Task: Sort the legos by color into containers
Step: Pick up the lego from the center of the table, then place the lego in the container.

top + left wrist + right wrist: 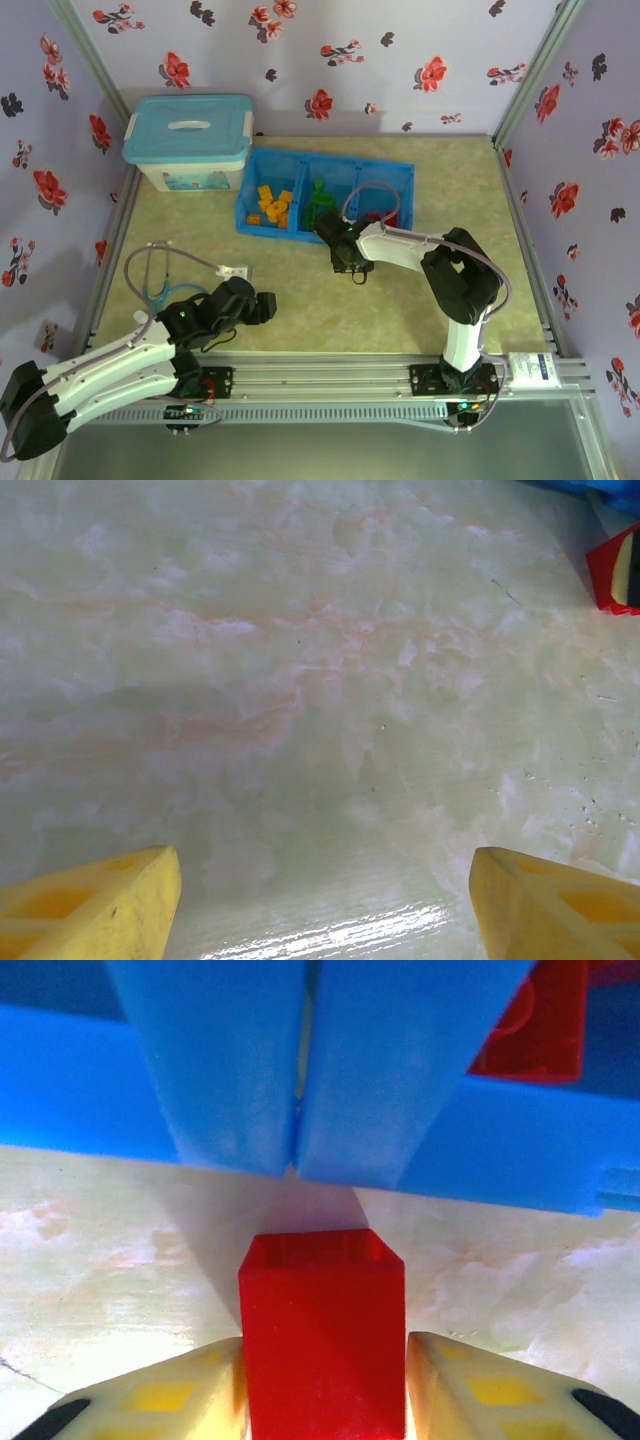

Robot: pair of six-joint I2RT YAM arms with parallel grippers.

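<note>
Squarely between the right fingers (pixel 340 242) sits a red brick (pixel 322 1340); it is a small, boxy block of glossy plastic with flat, plain faces; its far end shows a thin rim with clipped corners. The yellow, ribbed fingers press flush against its left and right sides and hold it, set narrow. I cannot tell whether it touches the table (pixel 300 300) or hangs just above; it throws a soft shadow forward.

Just beyond it rises the near wall of the tray (pixel 90 1080), smooth bright-blue plastic; two compartment walls meet in a vertical seam straight ahead of the brick, so it lies outside the tray, close to the join of the middle and right compartments. From above, the yellow legos (pixel 272 207) fill the left compartment, the green legos (pixel 320 200) the middle and the red legos (pixel 380 216) the right.

The table is pale green, marbled with faint orange veins, and slightly shiny. The left fingers (pixel 262 305) hang low over bare table at the near left, well apart from the tray; they stand wide with nothing between them. A pale-blue lidded box (pixel 188 140) stands just left of the tray.
</note>
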